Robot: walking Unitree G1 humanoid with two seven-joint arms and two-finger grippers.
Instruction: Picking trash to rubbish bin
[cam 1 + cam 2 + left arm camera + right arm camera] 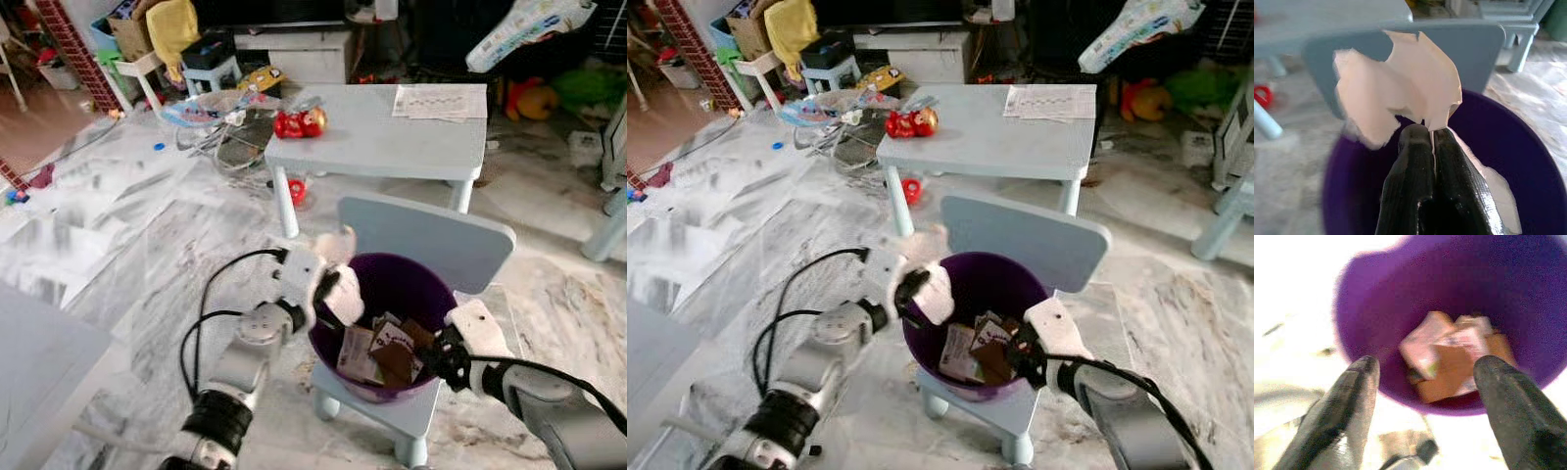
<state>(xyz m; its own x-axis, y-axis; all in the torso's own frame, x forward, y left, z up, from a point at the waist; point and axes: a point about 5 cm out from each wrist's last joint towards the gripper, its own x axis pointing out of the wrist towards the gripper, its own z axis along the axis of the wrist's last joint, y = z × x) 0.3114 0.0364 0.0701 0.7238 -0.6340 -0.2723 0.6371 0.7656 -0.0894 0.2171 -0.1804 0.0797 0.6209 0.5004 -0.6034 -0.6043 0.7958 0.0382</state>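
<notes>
Where bin (392,284) blurs, left gripper (1431,134) pinching tissue (1400,95)

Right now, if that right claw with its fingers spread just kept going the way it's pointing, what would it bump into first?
Most likely the trash pile inside the purple bin. The right gripper points into the bin's mouth, fingers open, with nothing between. Depth is unclear; it could clip the near rim first.

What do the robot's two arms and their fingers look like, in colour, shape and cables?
Both arms are silver-grey with round joints. The left arm has a black ribbed forearm band and loose black cables looping beside it. A black cable runs along the right arm. White housings sit at both wrists. The fingers are long, black and rounded.
</notes>
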